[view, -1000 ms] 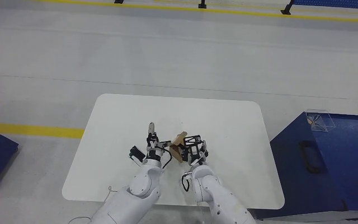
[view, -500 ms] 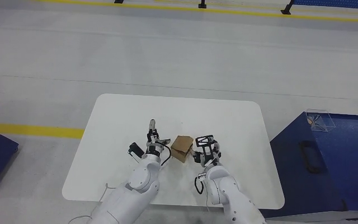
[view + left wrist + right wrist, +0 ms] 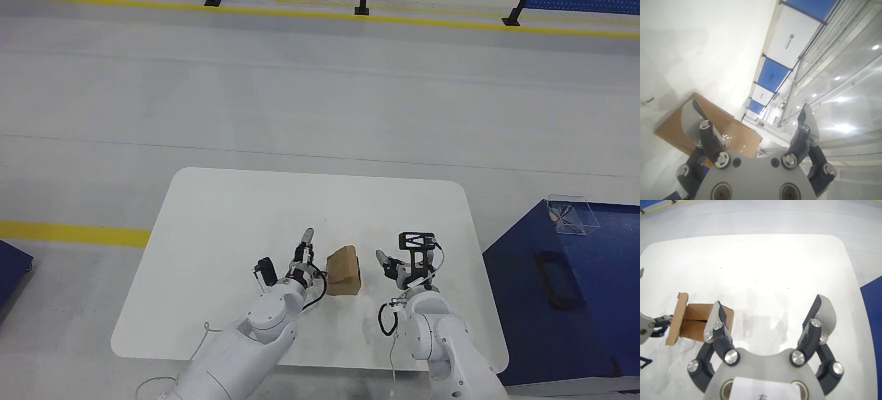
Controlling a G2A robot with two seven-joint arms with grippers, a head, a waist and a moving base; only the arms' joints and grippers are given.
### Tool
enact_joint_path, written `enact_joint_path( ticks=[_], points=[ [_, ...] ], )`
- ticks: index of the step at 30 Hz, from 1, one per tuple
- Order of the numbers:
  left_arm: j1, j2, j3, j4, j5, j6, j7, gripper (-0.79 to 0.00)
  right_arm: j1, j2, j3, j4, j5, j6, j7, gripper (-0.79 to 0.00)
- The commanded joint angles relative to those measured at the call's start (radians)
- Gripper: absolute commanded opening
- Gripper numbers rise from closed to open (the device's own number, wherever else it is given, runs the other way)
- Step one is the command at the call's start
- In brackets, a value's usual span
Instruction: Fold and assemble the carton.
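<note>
Here, a small brown carton (image 3: 343, 271) sits on the white table (image 3: 220, 230), toward the robot's side, between the two grippers. In the right wrist view its body (image 3: 694, 313) reads as a box shape, with one cardboard flap (image 3: 676, 319) standing out at the end nearer the left arm.

The left gripper (image 3: 300, 258) is just beside the carton with its jaws spread wide and nothing between them. In its own wrist view (image 3: 750, 113), one finger (image 3: 691, 117) lies across the carton's brown face (image 3: 668, 128); whether it presses on the cardboard cannot be told. The other finger (image 3: 808, 115) points out toward the hall.

The right gripper (image 3: 405, 252) hangs above bare tabletop on the carton's other side, apart from it. Its jaws are also spread and hold nothing, as its wrist view (image 3: 768, 306) shows. A blue cabinet (image 3: 560, 290) stands beyond the table's right edge.
</note>
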Motion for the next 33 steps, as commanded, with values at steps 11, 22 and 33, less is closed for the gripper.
enact_joint_path(
  ticks=[11, 22, 33],
  points=[
    [0.040, -0.003, -0.017, -0.030, 0.098, -0.003, -0.005, 0.000, -0.007, -0.001, -0.006, -0.010, 0.014, -0.023, -0.009, 0.000],
    [0.047, 0.027, -0.021, -0.081, 0.395, 0.062, -0.178, 0.000, 0.065, -0.018, -0.079, 0.088, 0.008, -0.023, 0.018, 0.000],
    [0.070, 0.029, -0.042, -0.105, 0.494, 0.169, -0.253, -0.219, 0.108, -0.025, -0.048, 0.177, 0.040, 0.009, 0.010, 0.000]
  ],
)
